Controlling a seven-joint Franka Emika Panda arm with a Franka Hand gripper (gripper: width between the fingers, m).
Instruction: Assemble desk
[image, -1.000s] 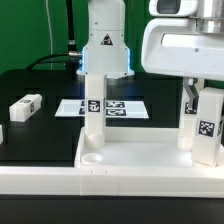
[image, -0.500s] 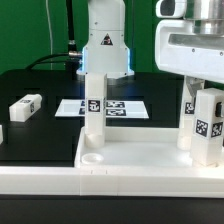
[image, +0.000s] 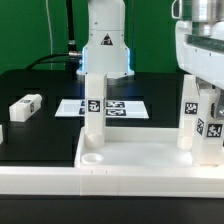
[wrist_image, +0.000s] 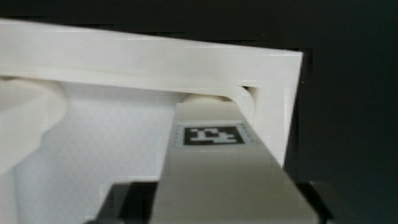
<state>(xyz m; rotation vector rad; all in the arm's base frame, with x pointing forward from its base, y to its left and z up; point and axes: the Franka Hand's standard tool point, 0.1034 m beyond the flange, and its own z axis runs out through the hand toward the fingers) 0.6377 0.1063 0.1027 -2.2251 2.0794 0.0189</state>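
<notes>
**Exterior and wrist views.** One large white plastic rectangular tray-like desk top (image: 150, 160) with a raised rim lies on the black table (image: 40, 140), toward the exterior view's right. One round corner socket (image: 92, 158) shows open at its near corner.

Four white square-section tagged legs are in view:
- The left upright leg (image: 93, 110) stands in the tray on the exterior view's left.
- The right upright leg (image: 189, 115) stands at the tray's far side on the exterior view's right.
- The held leg (image: 211, 125) hangs upright just beside the right upright leg, below the one white two-finger gripper (image: 205, 88). Whether its lower end touches the tray cannot be told.
- The loose leg (image: 25, 106) lies on the table, well apart from the tray.

In the wrist view the dark fingers (wrist_image: 128, 205) pinch the held leg between them. Its tag faces the camera, and the tray's white wall lies beyond.

One marker board (image: 125, 107) lies flat behind the left upright leg. One long low white rail (image: 35, 180) runs along the front.
</notes>
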